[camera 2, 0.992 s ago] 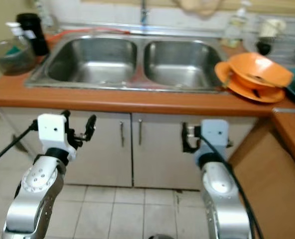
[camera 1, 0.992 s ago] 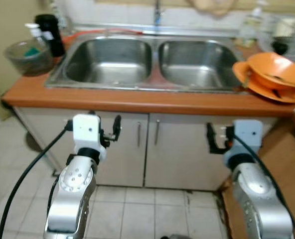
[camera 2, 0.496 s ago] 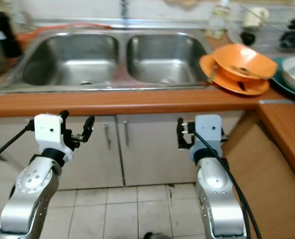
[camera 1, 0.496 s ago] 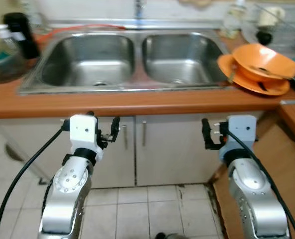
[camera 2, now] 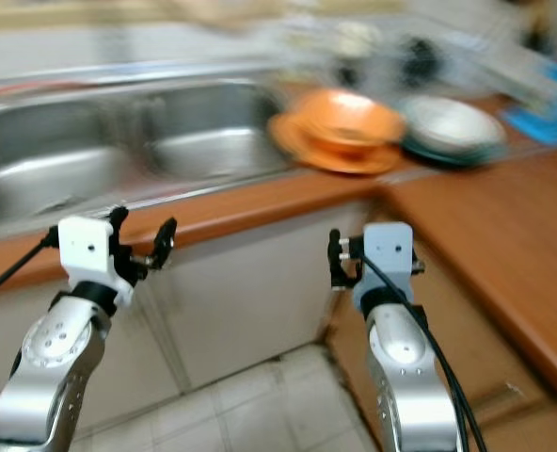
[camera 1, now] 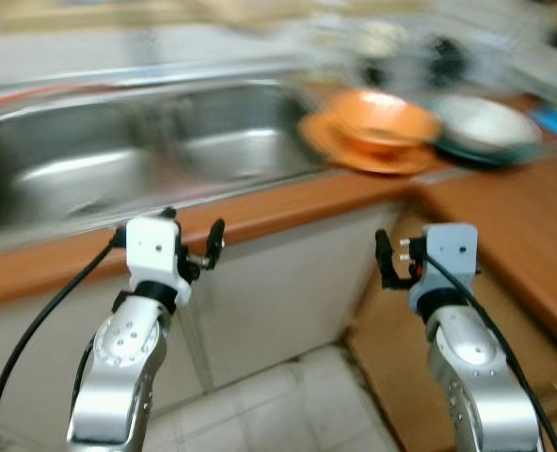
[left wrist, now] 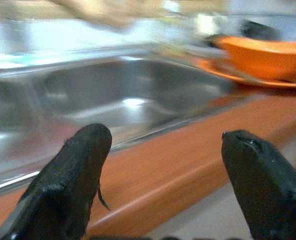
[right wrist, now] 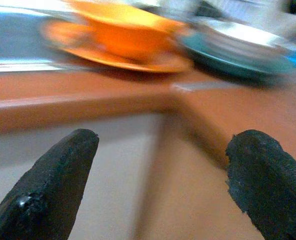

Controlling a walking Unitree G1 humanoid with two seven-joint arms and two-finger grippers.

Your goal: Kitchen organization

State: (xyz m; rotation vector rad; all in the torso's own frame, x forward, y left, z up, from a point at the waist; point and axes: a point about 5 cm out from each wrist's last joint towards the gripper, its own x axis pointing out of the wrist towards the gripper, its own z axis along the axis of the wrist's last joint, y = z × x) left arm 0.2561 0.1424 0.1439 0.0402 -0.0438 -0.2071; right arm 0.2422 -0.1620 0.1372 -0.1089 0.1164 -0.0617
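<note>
The picture is blurred. An orange bowl (camera 1: 382, 121) sits on an orange plate (camera 1: 335, 151) on the brown counter, just right of the steel double sink (camera 1: 119, 174). Beside it stands a pale bowl on a teal plate (camera 1: 485, 127). My left gripper (left wrist: 165, 135) is open and empty, held higher than the counter edge in front of the sink. Open and empty as well, my right gripper (right wrist: 165, 135) hangs in front of the counter corner, facing the orange bowl (right wrist: 123, 30).
The counter (camera 1: 514, 217) turns a corner and runs toward me on the right. White cabinet doors (camera 1: 278, 282) stand under the sink, above a tiled floor (camera 1: 288, 405). Blurred dark and pale items line the back wall behind the plates.
The whole view has swung to the right: the sink slid left, and the pale bowl and side counter came in. Both arms keep the same pose with fingers spread.
</note>
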